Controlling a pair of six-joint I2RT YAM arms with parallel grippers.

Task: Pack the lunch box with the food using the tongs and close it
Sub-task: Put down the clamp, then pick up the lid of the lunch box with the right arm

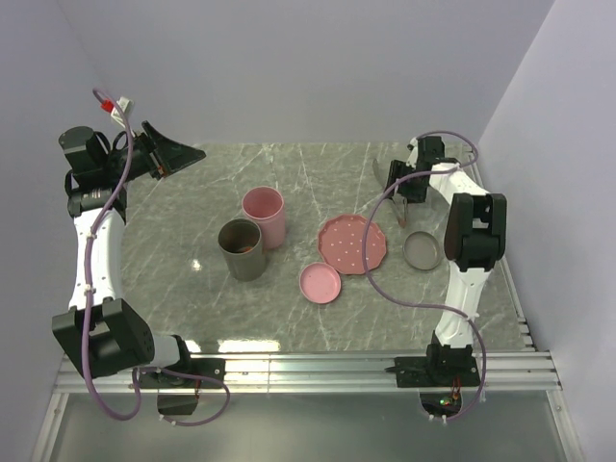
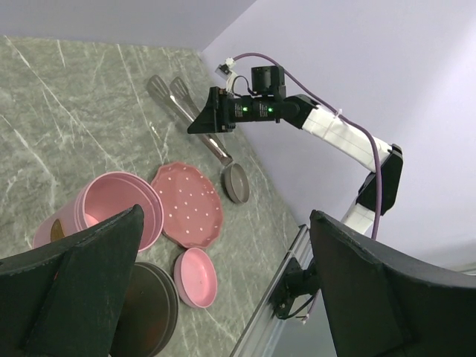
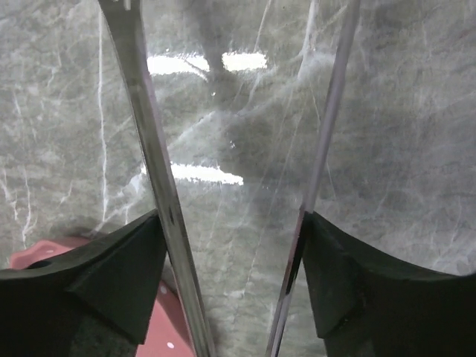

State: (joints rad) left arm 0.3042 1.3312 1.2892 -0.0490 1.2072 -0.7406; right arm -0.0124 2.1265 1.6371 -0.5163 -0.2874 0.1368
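My right gripper is low over the far right of the table, opening around the tongs. Both slim metal arms rest against my finger pads and stand spread wide apart. In the left wrist view the tongs' flat tips lie near the back wall. The lunch box shows as a pink container and a grey container, both uncovered. A small brownish bit of food shows inside the grey one; the rest of the food is hidden. My left gripper hangs open and empty, high at the far left.
The pink speckled plate lies bare at centre right. A pink lid sits in front of it and a grey lid to its right, beside the right arm. A metal rail runs along the near edge.
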